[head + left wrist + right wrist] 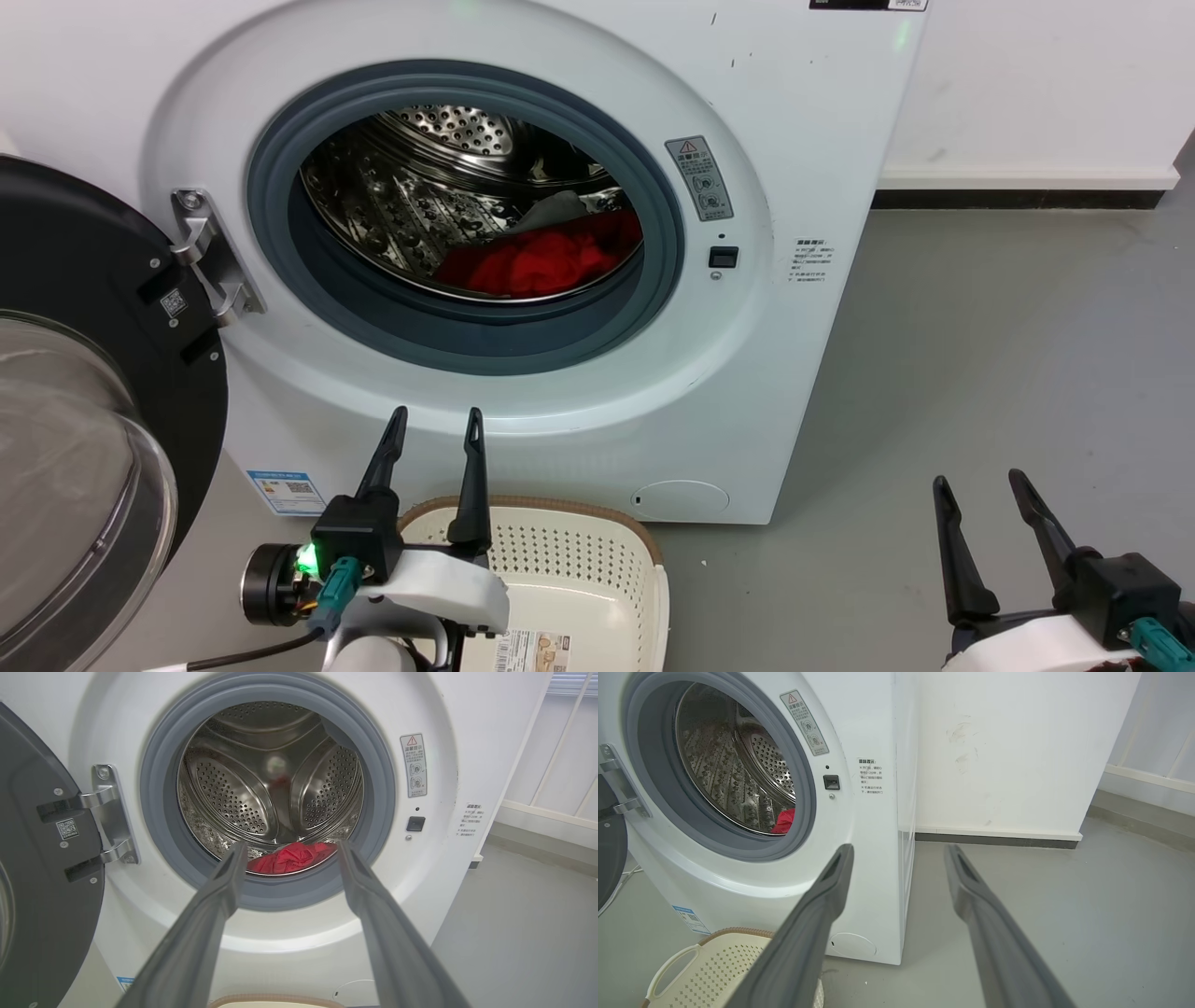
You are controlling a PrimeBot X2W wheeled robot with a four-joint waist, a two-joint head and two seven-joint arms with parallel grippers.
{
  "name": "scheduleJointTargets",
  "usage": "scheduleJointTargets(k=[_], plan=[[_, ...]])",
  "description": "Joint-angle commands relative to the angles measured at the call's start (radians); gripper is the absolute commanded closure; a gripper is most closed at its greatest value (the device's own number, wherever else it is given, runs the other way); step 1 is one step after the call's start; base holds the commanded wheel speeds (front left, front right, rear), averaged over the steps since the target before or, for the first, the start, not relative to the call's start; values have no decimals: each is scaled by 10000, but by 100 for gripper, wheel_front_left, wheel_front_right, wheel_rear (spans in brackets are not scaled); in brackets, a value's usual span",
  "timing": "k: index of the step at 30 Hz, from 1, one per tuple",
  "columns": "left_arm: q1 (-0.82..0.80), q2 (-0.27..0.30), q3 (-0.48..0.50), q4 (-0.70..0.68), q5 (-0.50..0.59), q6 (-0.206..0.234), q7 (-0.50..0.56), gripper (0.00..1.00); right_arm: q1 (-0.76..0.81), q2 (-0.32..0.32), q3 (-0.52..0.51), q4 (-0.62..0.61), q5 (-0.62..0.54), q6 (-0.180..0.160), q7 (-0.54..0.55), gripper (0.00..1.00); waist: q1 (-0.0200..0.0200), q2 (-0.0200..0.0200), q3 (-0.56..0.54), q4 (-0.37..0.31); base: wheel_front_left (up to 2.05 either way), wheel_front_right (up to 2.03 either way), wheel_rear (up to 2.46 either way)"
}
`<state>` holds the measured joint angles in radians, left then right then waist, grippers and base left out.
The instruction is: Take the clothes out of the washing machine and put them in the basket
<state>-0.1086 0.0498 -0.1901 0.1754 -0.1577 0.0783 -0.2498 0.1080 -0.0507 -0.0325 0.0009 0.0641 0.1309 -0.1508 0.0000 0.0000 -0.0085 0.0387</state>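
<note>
The white washing machine stands with its black-framed glass door swung open to the left. Red clothes with a pale grey piece lie at the bottom of the steel drum; they also show as clothes and clothes in the wrist views. The cream basket sits on the floor in front of the machine. My left gripper is open above the basket, below the drum opening, holding nothing. My right gripper is open over the floor to the right, empty.
Grey floor stretches to the right of the machine, up to a white wall with a dark skirting. The open door and its metal hinge stand out at the left. In the right wrist view the basket lies at the lower left.
</note>
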Motion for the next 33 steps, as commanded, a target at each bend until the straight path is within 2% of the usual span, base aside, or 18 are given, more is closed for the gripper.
scheduleJointTargets(k=[1,7,27,33], plan=[[-122,8,-41,26,159,23,-81,0,153,8,-7,-59,-183,-3,-71,0,0,0,-2,6,0,0,0],[-146,9,-91,93,501,93,-183,0,206,9,-8,-81,-498,-5,-109,0,0,0,-2,37,0,0,0],[-220,7,20,455,301,98,-160,0,22,9,-22,57,-292,-5,-44,0,0,0,109,-31,0,0,0],[-484,9,39,685,239,146,-160,0,-116,9,77,-146,-248,-5,-26,0,0,0,499,-197,0,0,0]])
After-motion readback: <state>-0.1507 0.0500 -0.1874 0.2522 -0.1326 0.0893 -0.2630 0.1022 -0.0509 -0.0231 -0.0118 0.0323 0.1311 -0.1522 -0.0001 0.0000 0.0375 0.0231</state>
